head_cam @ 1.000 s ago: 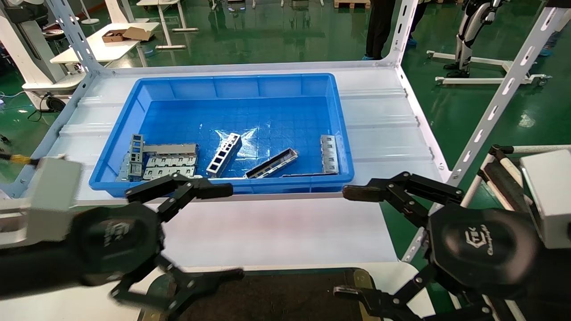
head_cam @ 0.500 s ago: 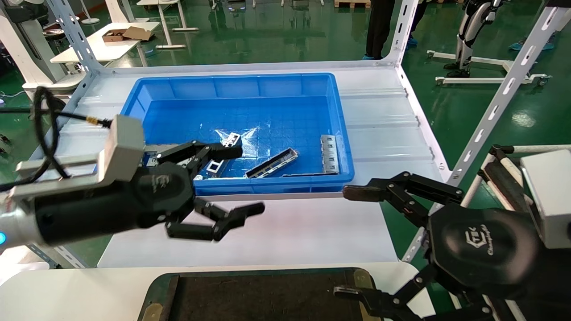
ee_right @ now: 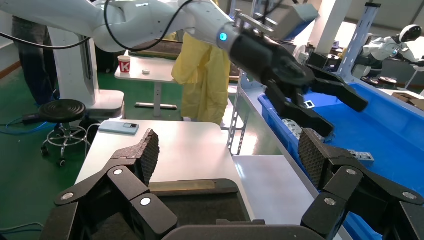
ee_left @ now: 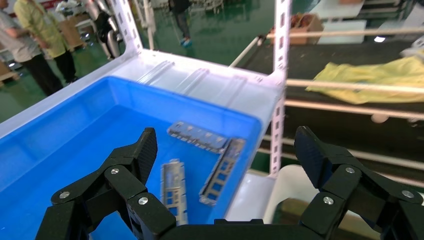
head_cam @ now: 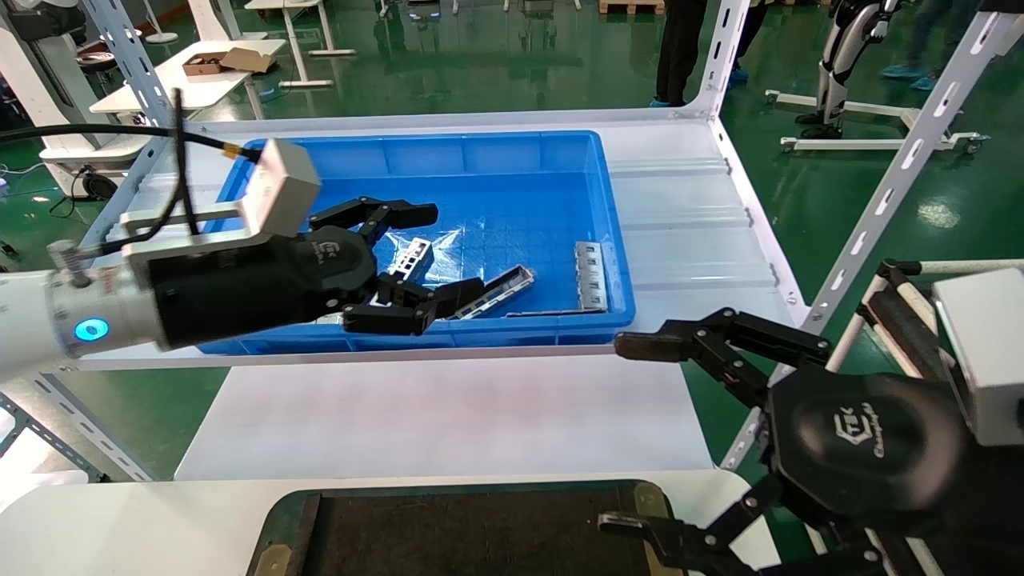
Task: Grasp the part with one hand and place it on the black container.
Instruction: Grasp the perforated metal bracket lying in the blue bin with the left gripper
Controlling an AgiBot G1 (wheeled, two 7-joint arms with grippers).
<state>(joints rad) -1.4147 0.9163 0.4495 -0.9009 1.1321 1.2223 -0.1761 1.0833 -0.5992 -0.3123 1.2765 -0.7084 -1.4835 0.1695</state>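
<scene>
a: right, the left gripper (head_cam: 436, 252) is out over the blue bin (head_cam: 512, 156), above its near-left part, fingers spread wide with nothing between them.

b: and the part (head_cam: 492, 291)? i see a slim grey channel strip lying on the bin floor, close to the near wall, about midway along it.

a: that's it, angled on the floor, one end just beside the gripper's lower finger (head_cam: 456, 292) in the head view. whether they touch, i can't tell. the left wrist view has it (ee_left: 221, 171) below and between the open fingers.

b: next to it there's the wider ladder-like bar (head_cam: 406, 262), partly behind the gripper.

a: yes, and a flat tabbed plate (head_cam: 590, 276) against the bin's right wall, near the near-right corner.

b: the black container (head_cam: 472, 532)?

a: on the white table (head_cam: 120, 520) at its far edge, well apart from the bin, dark floor with a green rim.

b: and the other arm?

a: the right gripper (head_cam: 632, 436) hangs off the shelf's near-right corner, jaws wide apart, holding nothing.
</scene>
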